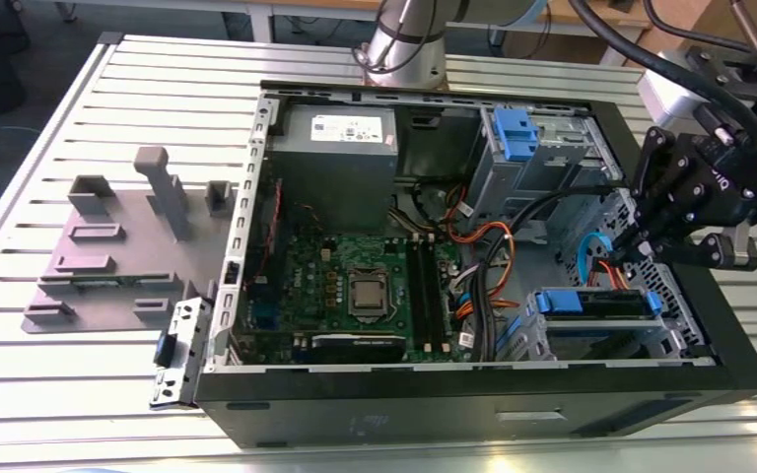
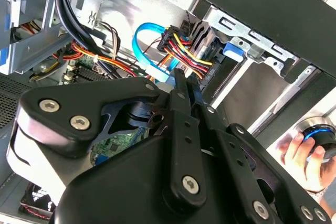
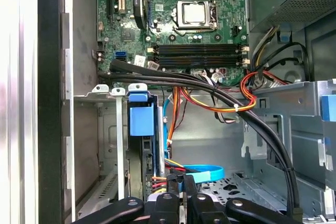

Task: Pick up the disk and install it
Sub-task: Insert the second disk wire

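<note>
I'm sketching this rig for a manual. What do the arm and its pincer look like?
The arm is a silver-grey tube with a pale rounded joint near the wrist. The pincer is matte black, built from flat linkage bars pinned with silver screw heads. Thick black cables loop along to the wrist.

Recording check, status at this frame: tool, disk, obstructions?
Tool low inside the case, beside the drive cage. Disk sits in the cage, blue bracket showing. Blue data cable and coloured power wires crowd the tool tip.
</note>
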Controlling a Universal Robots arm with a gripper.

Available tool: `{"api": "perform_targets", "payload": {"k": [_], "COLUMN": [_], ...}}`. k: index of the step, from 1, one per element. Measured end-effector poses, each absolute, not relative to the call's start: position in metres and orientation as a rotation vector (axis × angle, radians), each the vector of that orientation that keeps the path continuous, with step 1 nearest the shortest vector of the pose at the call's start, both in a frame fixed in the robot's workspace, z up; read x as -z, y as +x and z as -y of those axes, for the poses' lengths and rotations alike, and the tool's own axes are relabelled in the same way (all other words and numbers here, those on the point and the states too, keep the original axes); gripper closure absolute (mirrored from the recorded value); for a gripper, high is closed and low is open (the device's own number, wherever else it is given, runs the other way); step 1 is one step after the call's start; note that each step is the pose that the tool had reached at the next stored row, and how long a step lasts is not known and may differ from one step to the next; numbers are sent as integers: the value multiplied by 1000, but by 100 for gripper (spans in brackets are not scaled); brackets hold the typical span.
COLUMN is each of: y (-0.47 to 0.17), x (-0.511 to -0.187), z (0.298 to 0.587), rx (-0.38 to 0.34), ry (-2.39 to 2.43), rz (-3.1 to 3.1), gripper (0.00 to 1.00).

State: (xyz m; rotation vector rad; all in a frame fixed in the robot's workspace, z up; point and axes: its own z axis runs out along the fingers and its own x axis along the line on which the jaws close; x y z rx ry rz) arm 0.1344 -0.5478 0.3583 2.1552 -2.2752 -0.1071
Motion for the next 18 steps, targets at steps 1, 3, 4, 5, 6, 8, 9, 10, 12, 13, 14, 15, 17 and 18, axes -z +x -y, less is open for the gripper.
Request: {"api": "perform_targets", "payload": {"k": [1, 3, 4, 5, 6, 8, 9, 10, 12, 13, 14, 15, 17, 18], "y": [134, 132, 131, 130, 130, 128, 128, 128, 127, 127, 127, 127, 127, 127], "x": [-358, -358, -357, -357, -356, -354, -354, -353, -351, -351, -350, -350, -349, -348], "z": [550, 556, 559, 562, 565, 570, 571, 573, 575, 575, 576, 576, 577, 577], "rx": [107, 107, 107, 108, 109, 117, 123, 129, 138, 145, 156, 169, 187, 193], "ry": [2155, 2155, 2155, 2155, 2156, 2159, 2162, 2164, 2168, 2170, 2175, 2180, 2186, 2189], "rz": [2275, 2275, 2275, 2275, 2276, 2279, 2281, 2283, 2287, 2289, 2293, 2298, 2305, 2307], "gripper": [84, 84, 84, 84, 84, 84, 84, 84, 84, 84, 84, 84, 84, 84]}}
